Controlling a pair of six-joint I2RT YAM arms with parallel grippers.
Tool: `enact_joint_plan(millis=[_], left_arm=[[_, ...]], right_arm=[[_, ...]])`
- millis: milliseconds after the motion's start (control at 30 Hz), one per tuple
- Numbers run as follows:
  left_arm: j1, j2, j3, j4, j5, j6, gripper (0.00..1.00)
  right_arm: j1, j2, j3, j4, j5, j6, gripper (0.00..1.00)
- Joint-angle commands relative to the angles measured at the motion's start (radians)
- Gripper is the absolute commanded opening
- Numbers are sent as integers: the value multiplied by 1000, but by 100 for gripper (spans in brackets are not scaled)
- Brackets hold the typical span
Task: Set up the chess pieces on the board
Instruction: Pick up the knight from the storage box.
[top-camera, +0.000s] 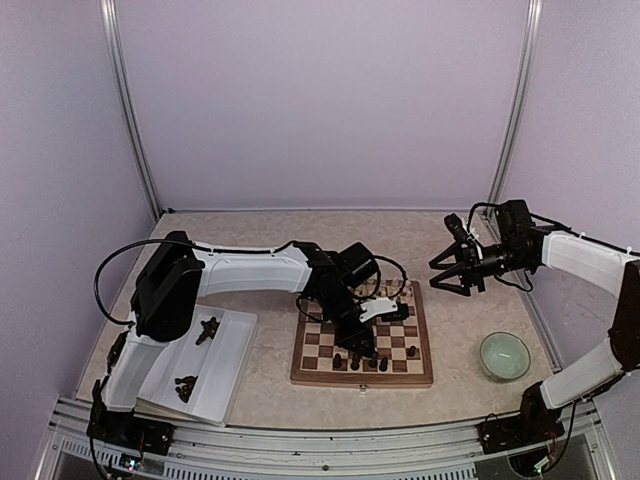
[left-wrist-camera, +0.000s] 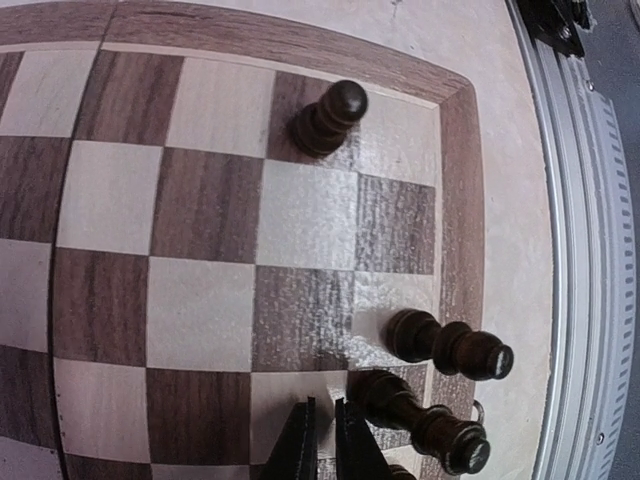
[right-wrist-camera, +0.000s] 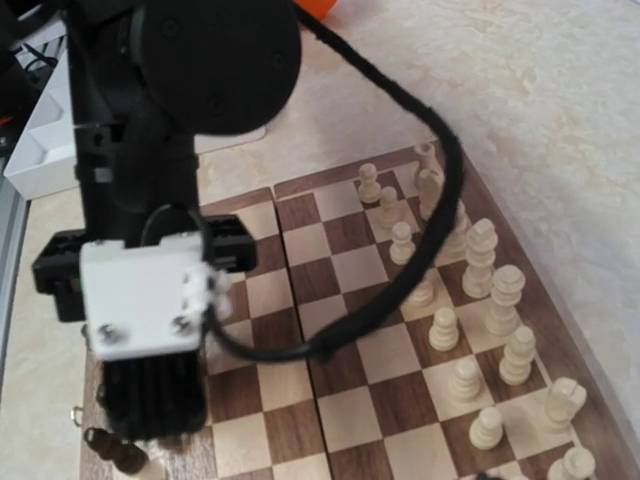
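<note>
The board (top-camera: 312, 380) lies in the middle of the table. Several dark chess pieces (top-camera: 383, 364) stand along its near edge, and cream ones fill the far side. My left gripper (top-camera: 358, 345) hangs low over the near squares. In the left wrist view its tips (left-wrist-camera: 322, 425) are shut with nothing between them, just left of two dark pieces (left-wrist-camera: 450, 346) by the frame. A third dark piece (left-wrist-camera: 330, 116) stands further along that edge. My right gripper (top-camera: 437, 273) hovers open and empty above the table, right of the board's far corner.
A white divided tray (top-camera: 235, 360) at the left holds more dark pieces (top-camera: 207, 330). A pale green bowl (top-camera: 504, 355) sits right of the board. Cream pieces (right-wrist-camera: 480, 270) stand in rows in the right wrist view, and the left arm's cable (right-wrist-camera: 420, 260) hangs over them.
</note>
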Motion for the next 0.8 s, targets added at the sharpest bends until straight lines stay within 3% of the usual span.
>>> enact_joint_plan(millis=[0, 200, 400, 533, 633, 767], left_arm=[[30, -66, -19, 85, -48, -42, 12], [37, -236, -67, 145, -224, -143, 22], [-14, -547, -358, 188, -678, -507, 34], [-29, -732, -550, 41, -901, -775, 38], [10, -868, -718, -27, -942, -930, 39], [119, -1031, -920, 22, -882, -976, 39]], right_arm=[[-5, 9, 13, -21, -27, -16, 65], [-6, 9, 18, -25, -29, -15, 65], [-6, -15, 14, -16, -15, -11, 65], [-5, -11, 19, -11, -19, -3, 65], [-5, -2, 24, -13, -29, 1, 65], [-5, -5, 35, -19, -41, 14, 64]])
